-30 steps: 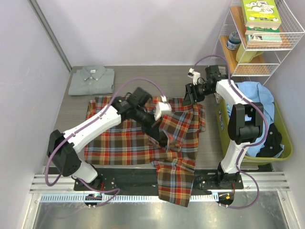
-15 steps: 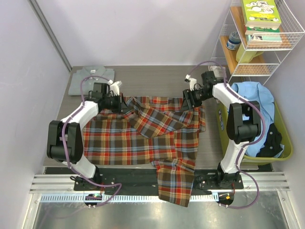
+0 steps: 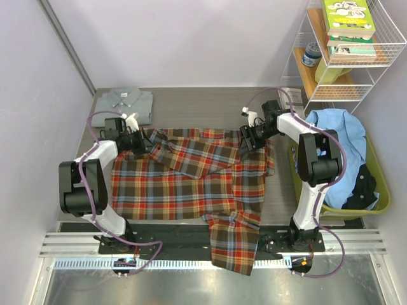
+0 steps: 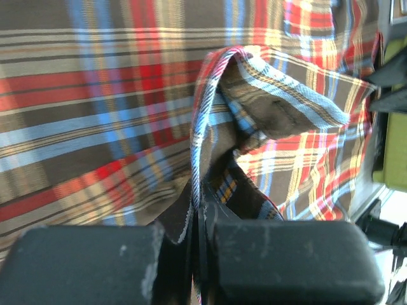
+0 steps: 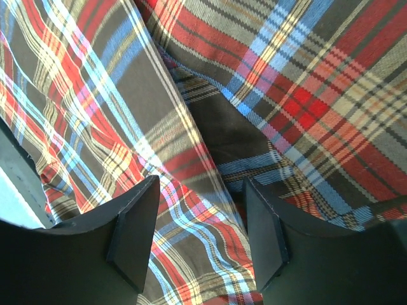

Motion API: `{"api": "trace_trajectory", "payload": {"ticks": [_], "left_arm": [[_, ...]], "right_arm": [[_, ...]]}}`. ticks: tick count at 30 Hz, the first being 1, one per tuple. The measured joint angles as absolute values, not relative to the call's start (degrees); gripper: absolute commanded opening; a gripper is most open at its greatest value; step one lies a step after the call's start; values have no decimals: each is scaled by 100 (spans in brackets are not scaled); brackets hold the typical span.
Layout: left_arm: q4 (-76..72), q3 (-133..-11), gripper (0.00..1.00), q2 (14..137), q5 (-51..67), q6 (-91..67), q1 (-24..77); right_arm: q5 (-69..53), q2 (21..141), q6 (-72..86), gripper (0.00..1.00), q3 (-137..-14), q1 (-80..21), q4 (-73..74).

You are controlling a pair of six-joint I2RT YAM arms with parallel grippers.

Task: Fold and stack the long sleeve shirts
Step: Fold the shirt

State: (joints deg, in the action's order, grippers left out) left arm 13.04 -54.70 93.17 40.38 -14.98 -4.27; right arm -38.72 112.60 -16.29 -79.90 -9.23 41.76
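The plaid flannel shirt [image 3: 191, 181] lies spread across the table, one sleeve [image 3: 232, 244] hanging over the near edge. My left gripper [image 3: 147, 141] is shut on a pinched fold of the plaid cloth [image 4: 219, 95] at the shirt's far left. My right gripper [image 3: 247, 141] is open, its fingers [image 5: 137, 229] straddling plaid cloth [image 5: 210, 127] at the shirt's far right edge. The pale grey shirt [image 3: 123, 106] lies folded at the far left corner of the table.
A green basket [image 3: 379, 184] with blue and dark clothes stands right of the table. A white wire shelf [image 3: 343, 57] with books stands at the back right. A grey wall borders the table's left side.
My left gripper has carried the sleeve from the shirt's middle across to the far left, folding it over the body. My right gripper has shifted slightly down and left at the right edge.
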Motion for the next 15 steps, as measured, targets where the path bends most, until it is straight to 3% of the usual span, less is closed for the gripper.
{"api": "trace_trajectory", "payload": {"ticks": [4,5,6,7,15], "left_arm": [[1111,-5273,2,9317,4029,-1645,-718],[1090,-5231,9,9319,4021,-1669,-792],[1079,-5203,30,9319,4012,-1686,-847],[1081,-5188,37,9319,4005,-1708,-888],[1763,-5262,64,8919,3618,-1155,-1184]], "right_arm": [[-3846,11260,-1629,60,-8097,-926,4213],[-3844,11260,-1629,60,-8149,-926,4228],[-3844,11257,-1629,60,-8202,-926,4239],[-3844,11255,-1629,60,-8250,-926,4241],[-3542,11045,-1638,56,-8689,-926,4447]]}}
